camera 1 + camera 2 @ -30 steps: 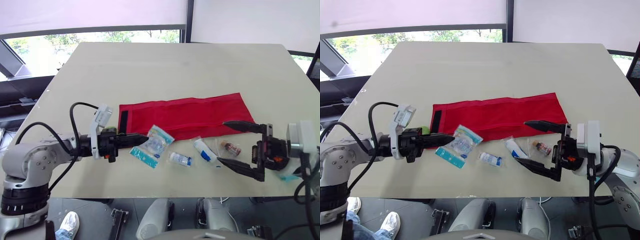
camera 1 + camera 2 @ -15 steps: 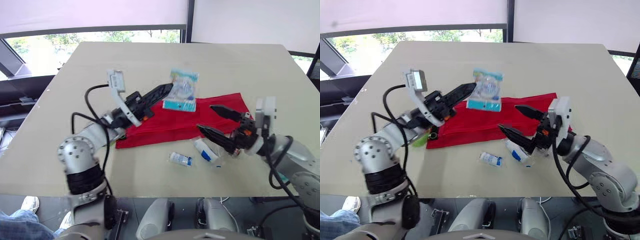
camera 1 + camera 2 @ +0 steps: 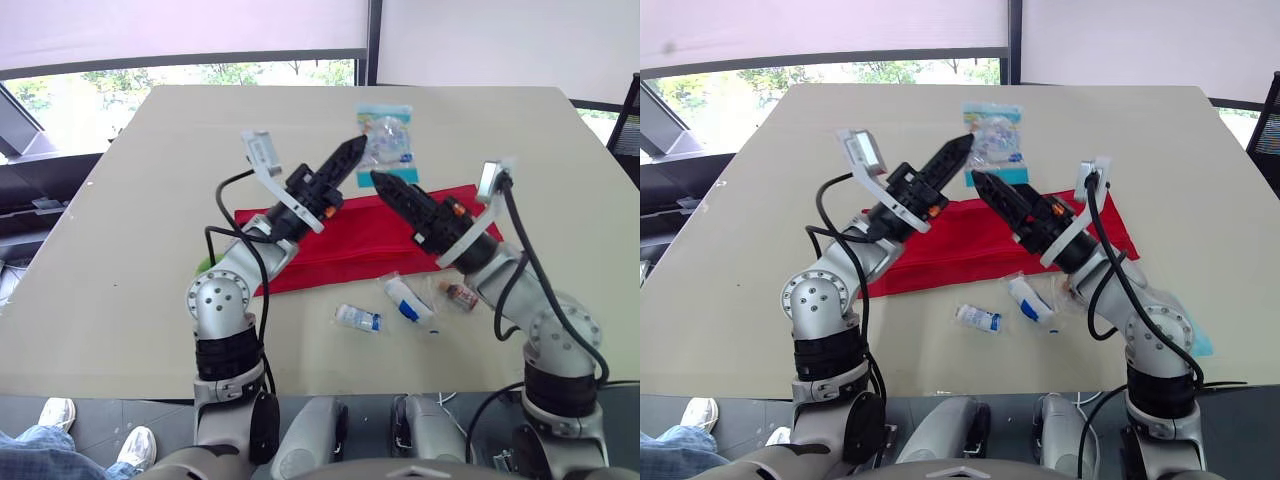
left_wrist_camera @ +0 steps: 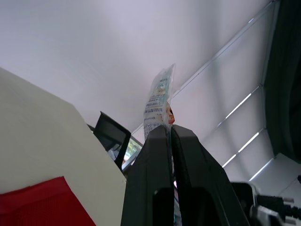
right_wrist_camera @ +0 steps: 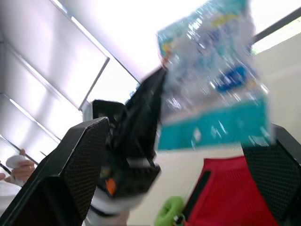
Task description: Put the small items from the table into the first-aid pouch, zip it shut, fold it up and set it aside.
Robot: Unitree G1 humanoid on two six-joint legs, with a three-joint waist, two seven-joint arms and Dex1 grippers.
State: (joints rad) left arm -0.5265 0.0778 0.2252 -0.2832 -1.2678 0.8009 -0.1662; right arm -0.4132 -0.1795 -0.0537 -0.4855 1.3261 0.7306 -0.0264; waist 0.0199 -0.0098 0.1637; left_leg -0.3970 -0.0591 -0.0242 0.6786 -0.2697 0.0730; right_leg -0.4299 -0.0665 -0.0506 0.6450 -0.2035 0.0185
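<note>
The clear packet (image 3: 388, 135) with a teal edge hangs upright in the air, pinched in my left gripper (image 3: 360, 145). The red pouch (image 3: 368, 242) lies flat and unfolded mid-table. Along its near edge lie a small vial (image 3: 358, 318), a bagged white tube (image 3: 408, 300) and, furthest right, a bagged brown item (image 3: 461, 294).

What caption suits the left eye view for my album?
Left gripper holds a clear teal-edged plastic packet aloft; right gripper open beside it.
</note>
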